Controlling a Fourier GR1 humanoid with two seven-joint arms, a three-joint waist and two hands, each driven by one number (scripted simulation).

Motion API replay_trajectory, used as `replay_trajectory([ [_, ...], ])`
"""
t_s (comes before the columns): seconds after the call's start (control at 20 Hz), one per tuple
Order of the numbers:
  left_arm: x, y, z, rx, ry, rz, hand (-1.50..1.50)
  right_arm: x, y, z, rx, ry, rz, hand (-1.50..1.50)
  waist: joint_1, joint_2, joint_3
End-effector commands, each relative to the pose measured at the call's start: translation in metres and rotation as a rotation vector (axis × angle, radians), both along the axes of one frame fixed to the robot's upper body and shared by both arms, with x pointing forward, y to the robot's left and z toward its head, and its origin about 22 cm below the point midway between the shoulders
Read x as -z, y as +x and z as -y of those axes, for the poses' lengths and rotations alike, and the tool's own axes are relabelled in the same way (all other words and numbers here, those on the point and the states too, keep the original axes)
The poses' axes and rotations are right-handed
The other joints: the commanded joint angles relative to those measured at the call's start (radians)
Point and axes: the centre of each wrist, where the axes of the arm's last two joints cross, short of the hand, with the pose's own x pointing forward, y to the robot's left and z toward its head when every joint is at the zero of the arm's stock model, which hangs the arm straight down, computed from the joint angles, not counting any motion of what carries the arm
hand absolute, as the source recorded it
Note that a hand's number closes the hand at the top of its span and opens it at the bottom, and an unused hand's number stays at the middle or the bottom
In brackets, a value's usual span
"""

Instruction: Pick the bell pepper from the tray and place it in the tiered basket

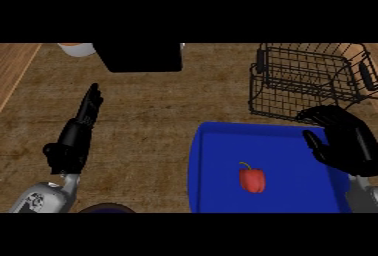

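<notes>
Brown speckled desk [148, 125], seen steeply from above, with a wood-grain strip along its far-left margin. Right hand [341, 142] hovers over the right edge of the blue tray [221, 150], fingers apart and only slightly bent, holding nothing; palm faces inward toward the tray's middle. Bell pepper [252, 180], red with a short green stem, lies on the tray floor below and to the left of that hand, apart from it, untouched. Wire tiered basket [306, 82] stands just beyond the right hand's fingertips, close behind the tray's far right corner; its nearness probably keeps the carry short once the pepper is lifted. Left hand [77, 132] rests well away to the left of the tray, fingers straight and pointing up the desk, clear of everything, likely parked so as not to crowd the work. Black box-like object [144, 57] and a pale round vessel [77, 49] sit at the far edge, well beyond the left hand. Judgement: picking not yet begun; right hand needs to come down and left onto the pepper.
</notes>
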Motion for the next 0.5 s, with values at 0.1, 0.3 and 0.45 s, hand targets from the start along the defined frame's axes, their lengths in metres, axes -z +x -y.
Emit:
replay_trajectory([
  [0.1,-0.004,0.01,0.018,-0.015,-0.063,-0.009,0.0,0.023,-0.017,0.009,-0.356,0.265,-0.029,-1.5,0.004,0.007,-0.001],
  [0.3,0.01,-0.012,0.033,-0.023,-0.071,-0.014,0.0,-0.01,-0.036,0.08,-0.446,0.121,0.08,-1.5,0.005,-0.001,-0.002],
  [0.45,0.009,0.008,0.018,-0.055,-0.066,-0.012,0.0,-0.05,-0.043,0.107,-0.467,-0.123,0.106,-1.5,-0.023,0.0,-0.003],
])
